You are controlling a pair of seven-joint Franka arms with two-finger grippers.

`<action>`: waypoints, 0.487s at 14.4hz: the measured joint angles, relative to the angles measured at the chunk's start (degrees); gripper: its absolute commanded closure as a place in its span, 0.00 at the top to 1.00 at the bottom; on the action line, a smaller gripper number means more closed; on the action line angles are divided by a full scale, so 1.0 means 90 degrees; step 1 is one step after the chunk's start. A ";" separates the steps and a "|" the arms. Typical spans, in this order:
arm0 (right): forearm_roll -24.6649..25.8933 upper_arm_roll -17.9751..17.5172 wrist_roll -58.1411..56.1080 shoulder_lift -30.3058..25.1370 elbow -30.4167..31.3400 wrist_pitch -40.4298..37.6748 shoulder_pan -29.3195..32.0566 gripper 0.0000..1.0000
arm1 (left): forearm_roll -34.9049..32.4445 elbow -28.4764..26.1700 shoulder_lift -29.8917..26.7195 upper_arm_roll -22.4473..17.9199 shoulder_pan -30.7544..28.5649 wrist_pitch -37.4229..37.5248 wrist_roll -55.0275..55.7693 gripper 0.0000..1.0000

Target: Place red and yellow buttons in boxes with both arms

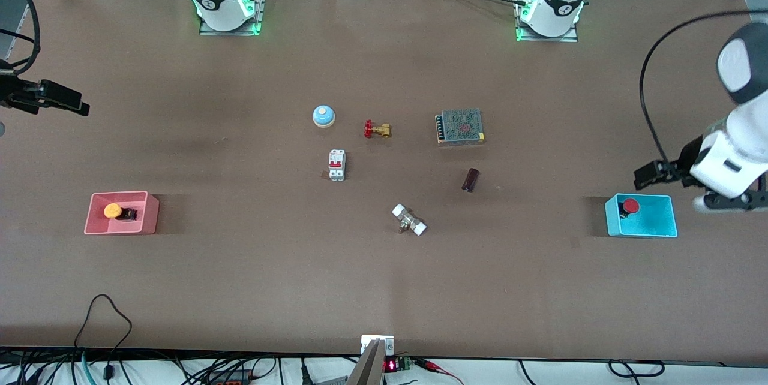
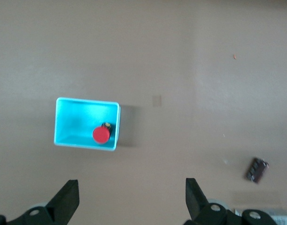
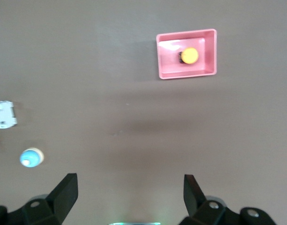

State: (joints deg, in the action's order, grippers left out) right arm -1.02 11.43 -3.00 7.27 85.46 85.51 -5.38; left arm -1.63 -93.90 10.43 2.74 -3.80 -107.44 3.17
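With both hands (image 2: 129,199) (image 3: 129,197) spread empty, red button (image 2: 101,135) seemingly boxed (image 2: 63,140), well apart.

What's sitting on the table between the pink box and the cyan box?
In the front view, only a white-capped metal fitting lies between the pink plastic box and the cyan plastic box; a dark brown cylinder sits just farther from the front camera.

A robotics lab or test workshop. Two white robot arms are bolted to metal plates with green lights on a wide brown table (image 1: 240,289). Aluminium framing stands at its corners, and black cables (image 1: 102,319) trail along its edges. Electrical parts lie loose on it: a circuit breaker (image 1: 336,165), a meshed power supply (image 1: 460,126), a brass valve (image 1: 377,129).
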 measured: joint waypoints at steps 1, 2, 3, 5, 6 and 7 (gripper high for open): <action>0.0082 -0.0009 0.0000 -0.0124 0.0233 0.0119 -0.0008 1.00 | 0.0000 -0.0147 -0.0306 0.0045 0.0001 0.0172 -0.0017 1.00; 0.0126 -0.0026 0.0007 -0.0292 0.0485 0.0215 -0.0022 1.00 | 0.0000 -0.0240 -0.0567 0.0097 0.0004 0.0331 -0.0018 1.00; 0.0147 -0.0046 0.0015 -0.0476 0.0699 0.0250 -0.0033 1.00 | -0.0001 -0.0292 -0.0779 0.0151 0.0005 0.0448 -0.0018 1.00; 0.0156 -0.0071 0.0019 -0.0786 0.0948 0.0267 -0.0049 1.00 | -0.0001 -0.0315 -0.1100 0.0215 0.0005 0.0700 -0.0018 1.00; 0.0156 -0.0076 0.0019 -0.0879 0.1000 0.0276 -0.0053 1.00 | -0.0001 -0.0313 -0.1227 0.0226 0.0005 0.0842 -0.0021 1.00; 0.0156 -0.0081 0.0019 -0.0931 0.1021 0.0279 -0.0055 1.00 | -0.0001 -0.0302 -0.1337 0.0227 -0.0003 0.0962 -0.0042 1.00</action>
State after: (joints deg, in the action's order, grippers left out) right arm 0.38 10.71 -2.83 -1.11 94.65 88.02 -5.87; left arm -1.64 -96.61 -1.61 4.78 -3.83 -98.79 2.80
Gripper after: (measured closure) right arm 0.000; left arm 0.000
